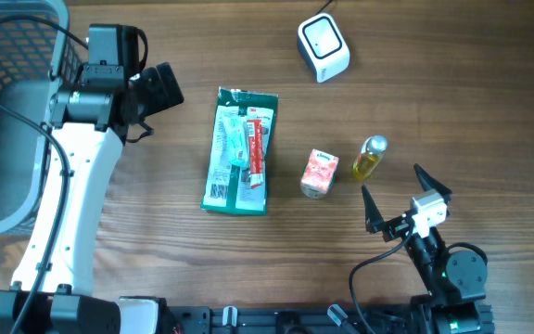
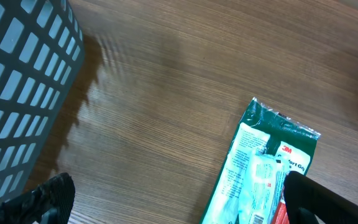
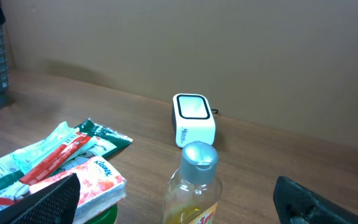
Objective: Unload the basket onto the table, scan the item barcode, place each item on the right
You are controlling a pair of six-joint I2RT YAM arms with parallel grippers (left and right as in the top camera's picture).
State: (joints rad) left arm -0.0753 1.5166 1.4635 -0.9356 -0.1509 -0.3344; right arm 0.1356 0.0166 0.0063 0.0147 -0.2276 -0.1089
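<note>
Nothing of the scan looks done: the green packet (image 1: 239,151), the tissue pack (image 1: 320,173) and the little bottle (image 1: 370,158) all sit on the bench (image 1: 471,93), well apart from the white scanner (image 1: 324,46) at the far side. Every step is left to do. Both claws gape wide and hold nothing. The left claw (image 1: 160,88) hangs between the basket (image 1: 7,111) and the packet. The right claw (image 1: 393,186) faces the bottle, near it but not touching.

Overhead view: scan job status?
Done: nothing visible. In hand: nothing; the left gripper and right gripper are both open and empty. The green package, tissue pack and small bottle lie on the table, apart from the white scanner. Left: pick an item, show its barcode to the scanner.
</note>
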